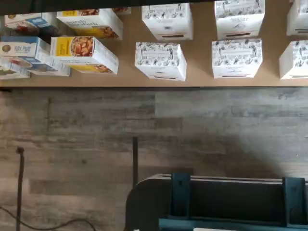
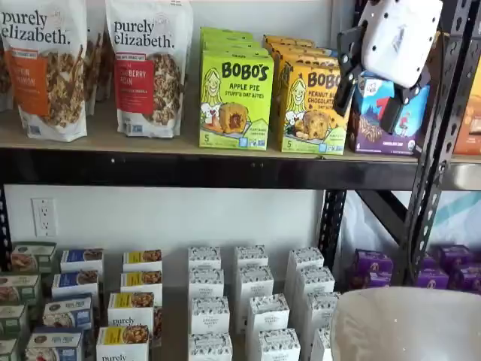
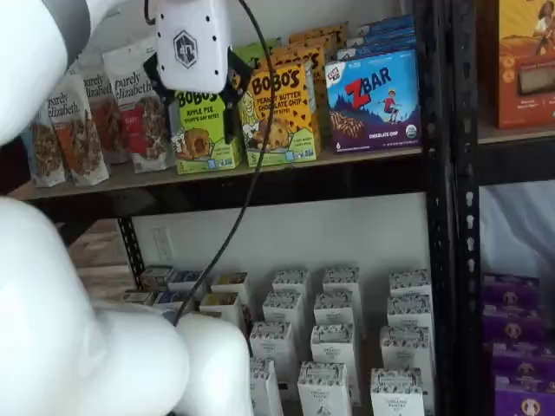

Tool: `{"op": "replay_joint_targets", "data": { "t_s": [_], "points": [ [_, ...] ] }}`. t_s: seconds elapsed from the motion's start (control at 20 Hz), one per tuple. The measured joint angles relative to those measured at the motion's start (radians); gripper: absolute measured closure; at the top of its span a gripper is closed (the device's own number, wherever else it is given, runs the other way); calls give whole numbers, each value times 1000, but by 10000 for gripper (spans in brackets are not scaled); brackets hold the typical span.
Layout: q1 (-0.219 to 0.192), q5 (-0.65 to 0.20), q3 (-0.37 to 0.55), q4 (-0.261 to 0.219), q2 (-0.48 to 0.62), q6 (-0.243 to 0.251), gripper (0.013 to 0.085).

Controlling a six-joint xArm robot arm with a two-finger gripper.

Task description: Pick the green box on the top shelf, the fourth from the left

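My gripper (image 2: 370, 89) hung in front of the top shelf (image 2: 225, 169), fingers spread wide with nothing between them, ready to straddle a carton. In a shelf view it sat before the green box (image 3: 205, 128); I judged it not yet touching. Green box (image 2: 236, 101) stood upright at the board's front edge, just beside the yellow-orange box (image 2: 314, 109), label outward, more green ones queued behind, so the front one came first
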Motion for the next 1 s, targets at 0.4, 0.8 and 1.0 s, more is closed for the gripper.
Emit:
{"op": "replay_joint_targets", "data": {
  "t_s": [0.4,0.8,1.0],
  "points": [
    [82,-72,2,-22,20,60,130],
    [245,-190,-11,-76,85,187,130],
    [347,-261,-27,-134,134,268,130]
  ]
}}
